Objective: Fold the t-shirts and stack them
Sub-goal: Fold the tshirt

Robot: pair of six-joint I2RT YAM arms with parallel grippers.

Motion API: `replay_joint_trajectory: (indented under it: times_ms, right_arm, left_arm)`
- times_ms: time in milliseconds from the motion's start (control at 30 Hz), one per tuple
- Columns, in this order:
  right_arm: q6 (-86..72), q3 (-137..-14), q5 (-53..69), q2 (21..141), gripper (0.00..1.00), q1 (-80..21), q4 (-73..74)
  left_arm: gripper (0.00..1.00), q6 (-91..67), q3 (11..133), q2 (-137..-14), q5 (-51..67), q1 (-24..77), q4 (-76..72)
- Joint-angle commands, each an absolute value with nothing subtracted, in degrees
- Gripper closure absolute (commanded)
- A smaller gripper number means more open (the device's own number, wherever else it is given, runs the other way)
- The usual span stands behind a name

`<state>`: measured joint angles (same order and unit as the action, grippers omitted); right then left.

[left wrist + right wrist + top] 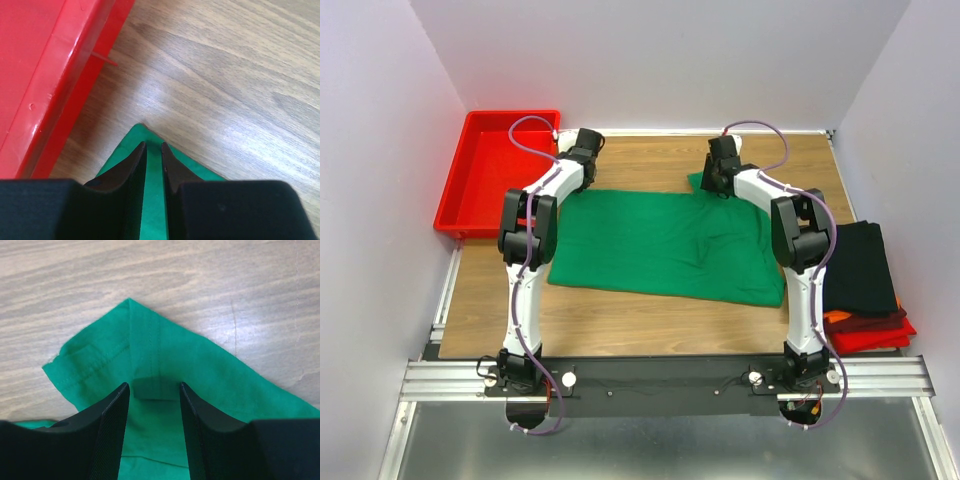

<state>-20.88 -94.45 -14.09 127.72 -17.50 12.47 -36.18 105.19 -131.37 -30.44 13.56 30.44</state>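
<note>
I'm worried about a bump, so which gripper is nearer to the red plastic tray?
Left. The left gripper is at the green t-shirt's far left corner, right beside the red plastic tray; the right gripper is over its far right corner, well away.

Matt bright green cloth t-shirt (pixel 660 245) with stitched hems; glossy rigid red plastic tray (pixel 450 200); smooth, faintly sheened wood-grain worktop (pixel 640 160).

Wooden table (pixel 620 325): one green t-shirt (pixel 660 240) spread flat across the middle. Red plastic tray (pixel 448 200) at the far left corner. Stack of folded t-shirts (pixel 860 265) at the right edge, black uppermost.
</note>
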Motion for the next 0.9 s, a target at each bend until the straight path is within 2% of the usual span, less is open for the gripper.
replay_joint_trajectory:
  times_ms: [0, 367, 667, 867]
  right_arm:
    - [-20.9, -96.9, -14.6, 130.3, 0.48, -17.4, 12.4]
    - [-20.8, -98.6, -15.6, 132.2, 0.56, -17.4, 13.7]
    - [-21.9, -98.3, -18.7, 130.3, 0.82, -17.4, 14.4]
    - [-22.8, -98.1, -19.2, 127.9, 0.91, -17.4, 14.6]
  left_arm:
    - [0.75, -35.7, 104.6, -132.2, -31.9, 13.2, 29.5]
    - [0.75, -35.0, 104.5, -132.1, -31.4, 13.0, 29.1]
    - [0.75, -34.8, 104.6, -132.1, -31.1, 12.6, 29.1]
    - [0.75, -35.0, 104.7, -131.7, -31.2, 12.3, 29.1]
